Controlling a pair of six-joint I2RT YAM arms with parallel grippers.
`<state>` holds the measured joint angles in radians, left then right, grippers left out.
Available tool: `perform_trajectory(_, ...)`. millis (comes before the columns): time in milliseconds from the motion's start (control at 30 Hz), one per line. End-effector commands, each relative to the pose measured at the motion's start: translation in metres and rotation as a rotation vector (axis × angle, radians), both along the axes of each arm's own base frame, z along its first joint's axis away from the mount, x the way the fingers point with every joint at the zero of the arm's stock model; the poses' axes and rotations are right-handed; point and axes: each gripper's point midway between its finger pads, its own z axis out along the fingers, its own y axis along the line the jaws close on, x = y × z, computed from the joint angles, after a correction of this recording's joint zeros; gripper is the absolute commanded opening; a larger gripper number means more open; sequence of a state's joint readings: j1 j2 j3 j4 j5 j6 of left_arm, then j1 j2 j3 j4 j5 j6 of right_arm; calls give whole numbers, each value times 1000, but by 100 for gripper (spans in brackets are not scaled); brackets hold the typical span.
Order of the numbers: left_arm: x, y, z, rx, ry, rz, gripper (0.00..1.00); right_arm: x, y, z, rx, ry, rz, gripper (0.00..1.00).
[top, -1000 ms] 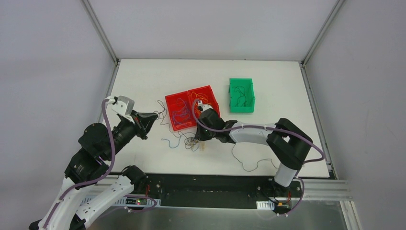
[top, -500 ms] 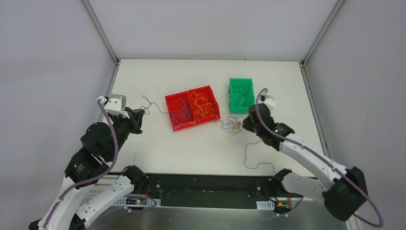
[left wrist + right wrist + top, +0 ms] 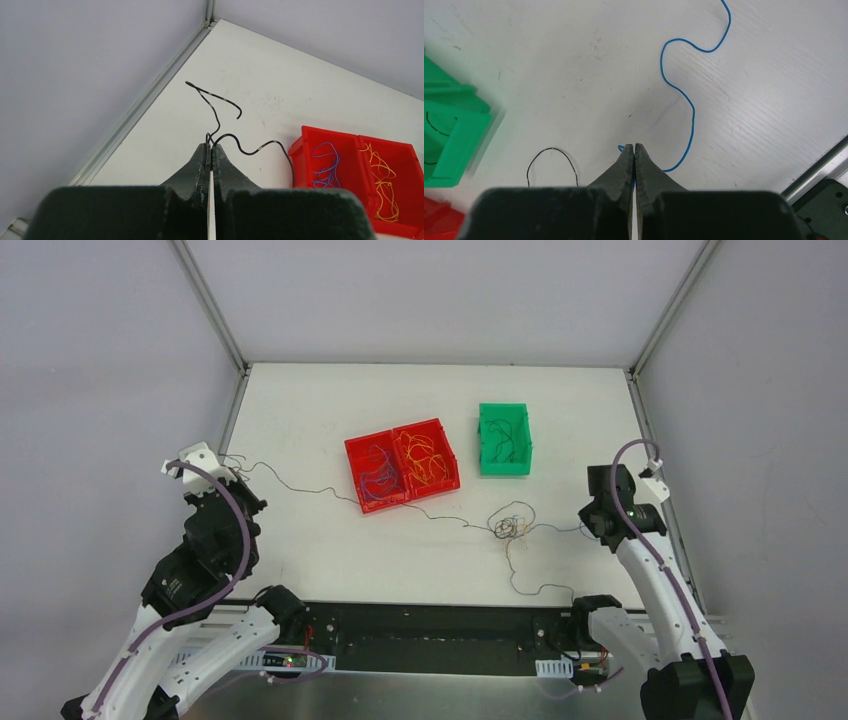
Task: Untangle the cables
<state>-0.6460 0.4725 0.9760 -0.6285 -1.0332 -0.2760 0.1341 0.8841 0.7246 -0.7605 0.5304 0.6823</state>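
The cables form a small knot (image 3: pixel 506 528) of orange, blue and black strands on the white table, right of centre. A long black cable (image 3: pixel 300 486) runs from the knot leftward, past the front of the red bin, to my left gripper (image 3: pixel 230 465). That gripper (image 3: pixel 210 146) is shut on the black cable (image 3: pixel 220 107), whose free end curls beyond the tips. My right gripper (image 3: pixel 588 527) is right of the knot. It (image 3: pixel 634 146) is shut on a blue cable (image 3: pixel 689 105) that leads back to the knot.
A red two-compartment bin (image 3: pixel 352 447) holds blue-purple and orange strands. A green bin (image 3: pixel 480 440) behind the knot holds black strands. A loose black cable (image 3: pixel 530 590) lies near the table's front edge. A metal rail borders the table on the left (image 3: pixel 150 100).
The arms have pulled apart, the left going left and the right far to the right. The knot was dragged from in front of the red bin to the right, and the black cable stretched out.
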Motion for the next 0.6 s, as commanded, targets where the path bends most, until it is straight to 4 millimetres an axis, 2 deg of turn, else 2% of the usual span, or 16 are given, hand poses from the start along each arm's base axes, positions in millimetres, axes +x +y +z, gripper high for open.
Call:
perform_trajectory(0, -4, 1, -1, -55, -34, -7, 0, 9, 28, 6, 121, -40, 126, 0)
perform_trajectory(133, 5, -45, -5, -120, -25, -278, 0, 14, 45, 15, 174, -145, 230, 2)
perform_trajectory(167, 7, -59, -6, -124, -22, -351, 0, 15, 48, 18, 178, -162, 258, 7)
perform_trajectory(267, 11, -98, -10, -152, -2, -542, 0, 17, 62, 26, 218, -203, 350, 39)
perform_trajectory(300, 12, -111, -10, -161, 4, -602, 0, 17, 73, 29, 241, -214, 417, 46)
perform_trajectory(400, 13, -144, -10, -168, 32, -759, 0, 18, 107, 42, 343, -267, 604, 57)
perform_trajectory(467, 13, -157, -8, -165, 43, -823, 0, 18, 130, 57, 406, -327, 732, 62)
perform_trajectory(567, 13, -167, 7, -156, 27, -877, 0, 15, 169, 89, 482, -462, 954, 66)
